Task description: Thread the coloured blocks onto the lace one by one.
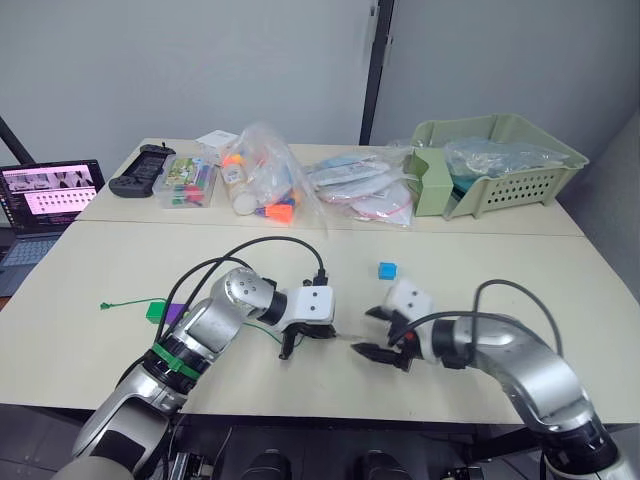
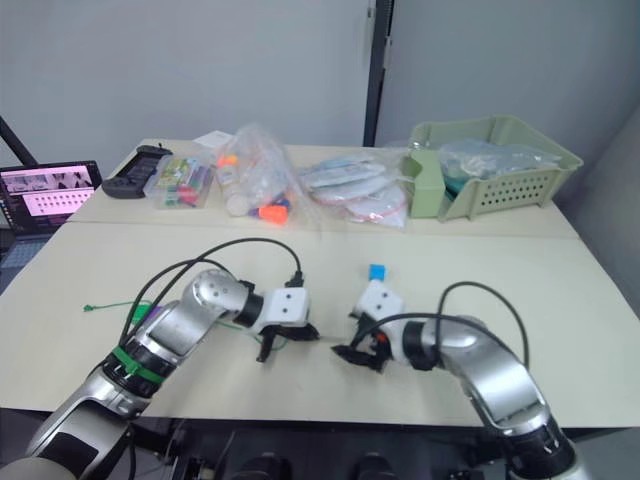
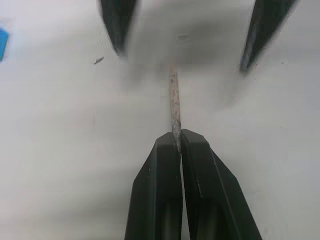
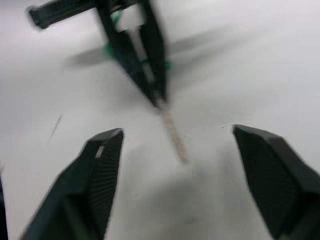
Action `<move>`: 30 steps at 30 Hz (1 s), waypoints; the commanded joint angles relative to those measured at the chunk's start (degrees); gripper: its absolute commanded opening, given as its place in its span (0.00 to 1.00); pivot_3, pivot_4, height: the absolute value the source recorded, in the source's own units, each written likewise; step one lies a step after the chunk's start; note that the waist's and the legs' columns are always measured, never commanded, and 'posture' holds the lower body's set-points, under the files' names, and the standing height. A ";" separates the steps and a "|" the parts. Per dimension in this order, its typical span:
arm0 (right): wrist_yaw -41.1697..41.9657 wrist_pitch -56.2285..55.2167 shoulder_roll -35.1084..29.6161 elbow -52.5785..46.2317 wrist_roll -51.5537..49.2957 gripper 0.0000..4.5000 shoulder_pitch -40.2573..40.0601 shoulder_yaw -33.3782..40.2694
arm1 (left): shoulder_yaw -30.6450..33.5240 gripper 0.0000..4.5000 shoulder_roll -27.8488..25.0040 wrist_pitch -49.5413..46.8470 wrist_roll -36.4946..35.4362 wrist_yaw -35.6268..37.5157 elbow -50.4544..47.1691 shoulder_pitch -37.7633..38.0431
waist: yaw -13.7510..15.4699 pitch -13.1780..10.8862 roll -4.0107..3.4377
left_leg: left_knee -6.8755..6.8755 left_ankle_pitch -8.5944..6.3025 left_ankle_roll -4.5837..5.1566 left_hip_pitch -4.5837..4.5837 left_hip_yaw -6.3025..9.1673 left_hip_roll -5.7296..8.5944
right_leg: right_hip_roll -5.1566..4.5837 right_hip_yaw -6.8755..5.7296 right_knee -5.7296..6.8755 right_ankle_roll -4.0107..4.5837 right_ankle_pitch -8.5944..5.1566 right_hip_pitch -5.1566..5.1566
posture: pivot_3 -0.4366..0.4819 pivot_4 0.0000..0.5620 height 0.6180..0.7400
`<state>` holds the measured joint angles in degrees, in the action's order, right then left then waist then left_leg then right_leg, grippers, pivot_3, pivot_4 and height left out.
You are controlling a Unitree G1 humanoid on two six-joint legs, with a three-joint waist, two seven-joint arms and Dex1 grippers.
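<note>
Pale lace (image 3: 173,100) tip pinched between the closed fingers of the left end effector (image 3: 179,142), pointing toward the right end effector (image 4: 172,150), fingers spread apart, just short of it. Green cord trailing back past the left arm. Blue block (image 1: 387,270) just beyond the right end effector, on the counter (image 1: 500,260).

An office or lab room set up for testing: a plain pale tabletop (image 1: 560,270) against bare grey walls, an open laptop (image 1: 45,205) at one side, a black controller (image 1: 142,170), bagged toys (image 1: 262,180) and a green plastic basket (image 1: 500,165) lined along the back.
</note>
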<state>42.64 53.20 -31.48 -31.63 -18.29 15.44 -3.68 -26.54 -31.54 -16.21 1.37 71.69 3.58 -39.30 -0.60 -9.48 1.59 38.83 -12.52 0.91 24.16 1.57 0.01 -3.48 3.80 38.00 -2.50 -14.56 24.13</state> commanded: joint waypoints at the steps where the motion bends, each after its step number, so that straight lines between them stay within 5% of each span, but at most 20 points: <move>1: -10.24 1.92 6.98 -4.18 -1.71 0.99 -2.70 8.99 | 2.85 0.00 -1.64 0.63 -1.77 0.96 -1.03 0.03 | -0.12 0.00 -0.01 | -0.02 0.00 0.00 0.00 0.01 0.00 | 0.00 0.01 0.01 0.00 0.00 0.02 | 0.48 0.27 1.00; 10: -37.86 -8.99 27.70 5.54 12.78 0.99 -3.13 2.57 | 4.02 0.00 -3.53 0.17 -1.97 1.16 -1.35 0.99 | -0.52 0.02 -0.04 | -0.10 0.00 0.00 -0.03 -0.06 -0.03 | 0.01 0.05 0.06 0.01 0.00 0.13 | 0.48 0.27 1.00; 23: -50.10 -35.06 34.14 45.32 17.83 0.99 14.27 6.22 | 4.51 0.00 -4.08 -1.47 -2.03 0.18 -3.83 2.44 | -1.20 0.01 -0.05 | -0.24 0.01 -0.01 -0.07 -0.06 0.01 | -0.01 0.06 0.07 0.05 0.03 0.14 | 0.48 0.27 1.00; 30: -49.60 -38.92 34.87 47.76 17.19 0.52 14.80 6.38 | 4.66 0.00 -4.48 -2.60 -2.14 -0.40 -4.80 2.88 | -2.05 0.02 -0.05 | -0.55 0.01 -0.01 -0.20 0.10 0.01 | -0.02 0.12 0.07 0.09 0.05 0.15 | 0.48 0.27 1.00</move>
<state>-6.80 16.17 3.25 17.17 -1.05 29.66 2.66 -23.48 -35.57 -18.72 -0.07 71.55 0.71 -36.08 -2.65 -9.47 1.54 38.27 -12.52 0.90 23.93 1.70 0.02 -3.50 3.92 38.07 -2.41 -14.51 24.28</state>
